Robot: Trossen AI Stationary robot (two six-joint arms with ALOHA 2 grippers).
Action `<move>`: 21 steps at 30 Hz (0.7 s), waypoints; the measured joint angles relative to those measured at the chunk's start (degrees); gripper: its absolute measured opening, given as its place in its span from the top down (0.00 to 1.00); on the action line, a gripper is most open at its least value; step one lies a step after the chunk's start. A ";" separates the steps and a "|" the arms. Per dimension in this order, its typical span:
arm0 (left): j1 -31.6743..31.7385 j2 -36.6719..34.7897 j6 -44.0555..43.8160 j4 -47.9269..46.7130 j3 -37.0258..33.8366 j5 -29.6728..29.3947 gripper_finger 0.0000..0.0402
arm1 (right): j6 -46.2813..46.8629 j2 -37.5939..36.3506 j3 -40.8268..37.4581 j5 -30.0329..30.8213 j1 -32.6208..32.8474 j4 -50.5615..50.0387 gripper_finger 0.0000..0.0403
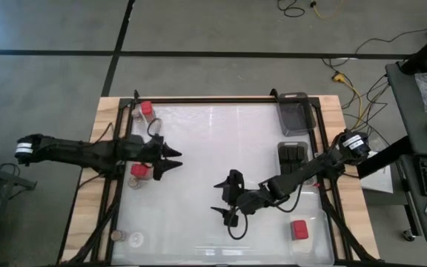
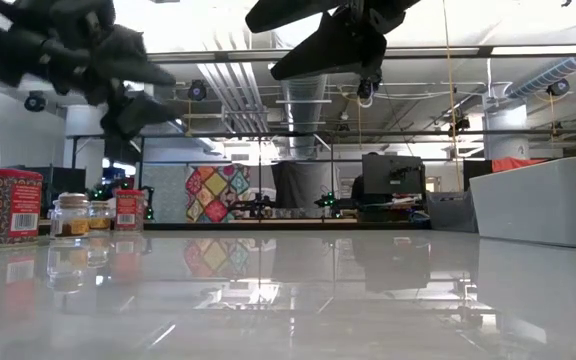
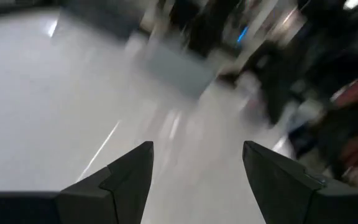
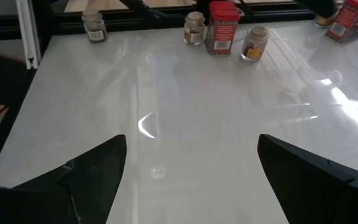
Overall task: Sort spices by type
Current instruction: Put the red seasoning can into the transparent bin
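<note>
Item, white table point(image 1: 221, 141) within a dark frame, serving as the sorting surface. Item, left arm, reaching in from the left edge; left gripper point(image 1: 175, 160) hung over the left half, fingers parted and holding nothing, close to a red tin point(image 1: 138, 174), probably poised to choose among the spices there. Item, right arm, stretched from the right edge toward the middle; right gripper point(image 1: 224, 199) spread wide and empty above bare table, facing the left-side group. Item, grey bin point(image 1: 293, 111) at the far right corner, and a dark tray point(image 1: 292, 157) beside the right arm, apparently receiving stations. Item, spices: a second red tin point(image 1: 146, 110) at the far left corner with a jar alongside; a third red tin point(image 1: 299, 230) alone at the near right, seemingly already moved apart; a small jar point(image 1: 135, 239) at the near left corner; another red tin point(image 4: 223, 27) flanked by two jars point(image 4: 255, 43). Sorting judged barely begun.
</note>
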 joint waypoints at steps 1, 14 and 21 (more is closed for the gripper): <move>0.00 0.43 0.48 -8.39 3.62 -0.12 0.42 | -0.05 0.00 0.00 0.00 0.00 -0.05 0.12; 0.04 14.97 -7.95 -78.98 33.52 -7.88 0.42 | -3.79 0.00 0.00 -0.02 -0.01 -0.14 0.16; 0.00 19.75 -4.83 -91.03 35.93 -1.69 0.42 | -4.13 0.00 0.00 -0.02 0.00 -0.74 0.18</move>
